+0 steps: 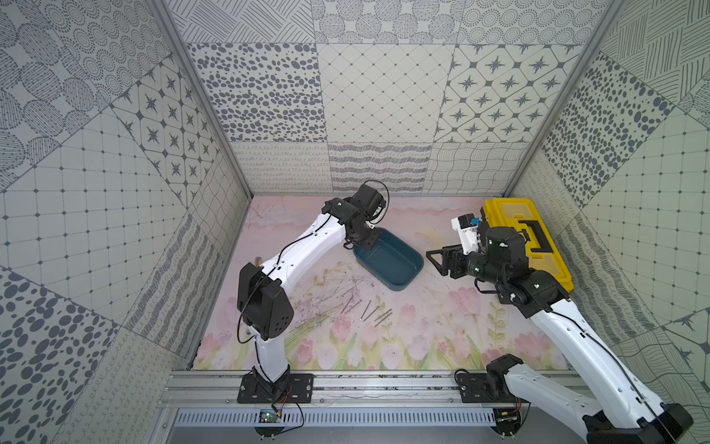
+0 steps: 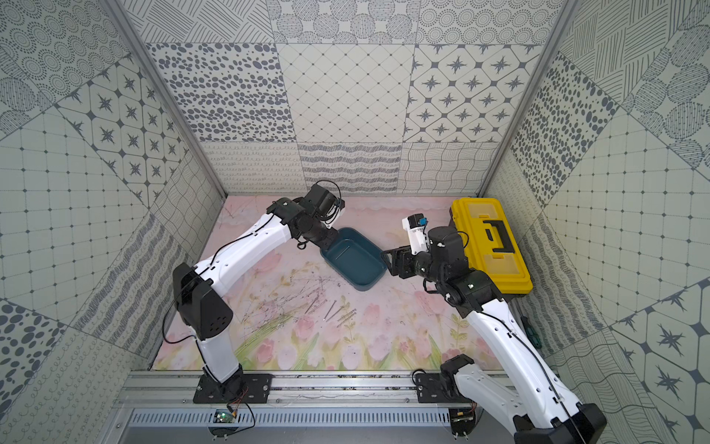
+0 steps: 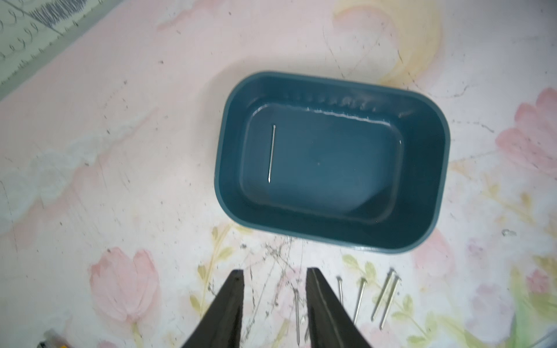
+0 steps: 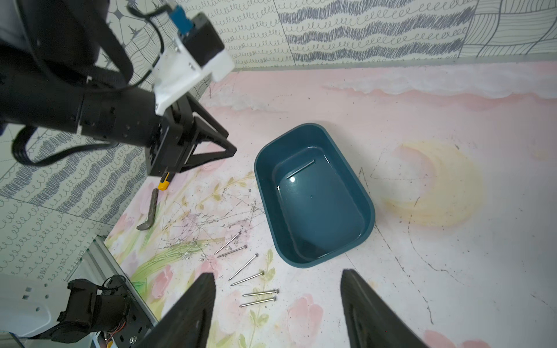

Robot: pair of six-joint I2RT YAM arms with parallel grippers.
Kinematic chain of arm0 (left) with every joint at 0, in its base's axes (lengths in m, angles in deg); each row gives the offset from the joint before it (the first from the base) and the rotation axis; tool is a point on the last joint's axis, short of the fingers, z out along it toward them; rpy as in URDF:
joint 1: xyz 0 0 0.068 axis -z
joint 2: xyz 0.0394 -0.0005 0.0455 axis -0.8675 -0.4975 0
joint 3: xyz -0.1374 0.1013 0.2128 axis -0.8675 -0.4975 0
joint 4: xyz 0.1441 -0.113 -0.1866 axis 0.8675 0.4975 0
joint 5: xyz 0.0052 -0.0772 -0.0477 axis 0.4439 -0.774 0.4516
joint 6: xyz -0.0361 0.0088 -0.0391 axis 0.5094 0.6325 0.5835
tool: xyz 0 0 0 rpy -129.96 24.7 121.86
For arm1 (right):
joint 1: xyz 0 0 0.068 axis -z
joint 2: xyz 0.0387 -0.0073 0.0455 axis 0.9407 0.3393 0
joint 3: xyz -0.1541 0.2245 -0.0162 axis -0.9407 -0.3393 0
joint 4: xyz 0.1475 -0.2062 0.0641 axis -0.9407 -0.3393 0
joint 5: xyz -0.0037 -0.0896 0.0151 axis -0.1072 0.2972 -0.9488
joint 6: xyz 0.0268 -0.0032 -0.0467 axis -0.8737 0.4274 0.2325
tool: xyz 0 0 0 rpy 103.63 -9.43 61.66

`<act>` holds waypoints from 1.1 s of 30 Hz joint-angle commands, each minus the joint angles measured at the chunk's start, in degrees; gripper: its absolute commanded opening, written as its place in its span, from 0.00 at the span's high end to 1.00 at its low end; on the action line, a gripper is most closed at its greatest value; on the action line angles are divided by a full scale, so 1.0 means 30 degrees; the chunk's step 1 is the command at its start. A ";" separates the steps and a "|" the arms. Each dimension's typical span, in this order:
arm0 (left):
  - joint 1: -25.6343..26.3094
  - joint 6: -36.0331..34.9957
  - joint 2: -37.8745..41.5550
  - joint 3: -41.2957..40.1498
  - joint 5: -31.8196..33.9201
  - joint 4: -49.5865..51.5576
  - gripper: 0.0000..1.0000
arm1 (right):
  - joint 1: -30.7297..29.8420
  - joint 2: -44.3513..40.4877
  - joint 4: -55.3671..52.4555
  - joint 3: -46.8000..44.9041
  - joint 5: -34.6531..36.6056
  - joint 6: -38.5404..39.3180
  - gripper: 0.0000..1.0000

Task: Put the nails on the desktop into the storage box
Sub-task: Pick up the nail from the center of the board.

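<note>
Several thin grey nails [image 1: 369, 309] [image 2: 334, 309] [image 4: 247, 271] lie loose on the tulip-printed desktop [image 1: 422, 338] in front of the teal storage box [image 1: 399, 286] [image 2: 361, 285] [image 3: 230, 156] [image 4: 265, 180]. One nail [image 3: 272, 153] [image 4: 300, 168] lies flat on the box floor. My left gripper [image 1: 361, 246] [image 3: 274, 275] hangs over the box's far left corner, open and holding nothing. My right gripper [image 1: 434, 259] [image 4: 277, 274] hovers just right of the box, open wide and empty.
A yellow toolbox [image 1: 526, 238] [image 2: 491, 238] stands at the back right behind my right arm. A yellow utility knife [image 4: 164, 182] and a grey bent metal tool [image 4: 150, 211] lie by the left wall under my left arm. Patterned walls enclose three sides.
</note>
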 commanded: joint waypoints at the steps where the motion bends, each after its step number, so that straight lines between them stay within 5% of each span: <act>1: 0.0454 0.3227 0.3821 -0.5233 0.0261 -0.0277 0.61 | -0.0079 -0.0400 0.0898 0.0409 -0.0670 0.0350 0.25; 8: 0.0725 0.4977 0.6192 -1.0083 -0.0243 -0.1403 0.64 | -0.0565 -0.0147 0.1664 0.0197 -0.1731 0.0356 0.10; 17: 0.1600 0.7350 0.6467 -1.3622 -0.0548 -0.3999 0.68 | -0.1964 -0.0287 0.2765 -0.0336 -0.0806 -0.0706 0.08; 33: 0.1465 0.4835 0.3392 -1.3905 -0.0693 -0.6434 0.75 | -0.2245 -0.0605 0.2284 -0.0409 -0.0575 -0.0612 0.08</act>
